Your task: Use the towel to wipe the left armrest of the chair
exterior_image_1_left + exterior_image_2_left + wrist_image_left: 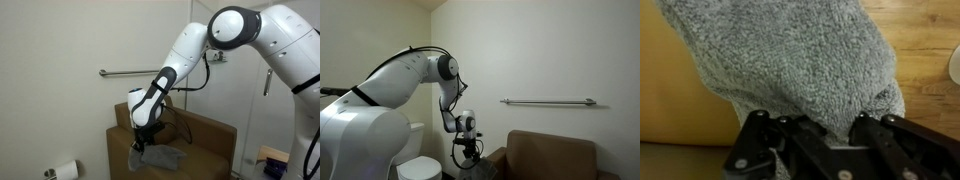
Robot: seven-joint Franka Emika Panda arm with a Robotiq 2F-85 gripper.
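A grey fuzzy towel fills most of the wrist view and hangs from my gripper, whose black fingers are shut on its lower edge. In an exterior view the towel drapes over the brown chair by its armrest, with my gripper at its upper left corner. In an exterior view my gripper sits at the left end of the brown chair; the towel there is dark and hard to make out.
A metal grab bar is fixed on the wall behind the chair and also shows in an exterior view. A toilet paper roll is low on the wall. A white toilet stands beside the chair.
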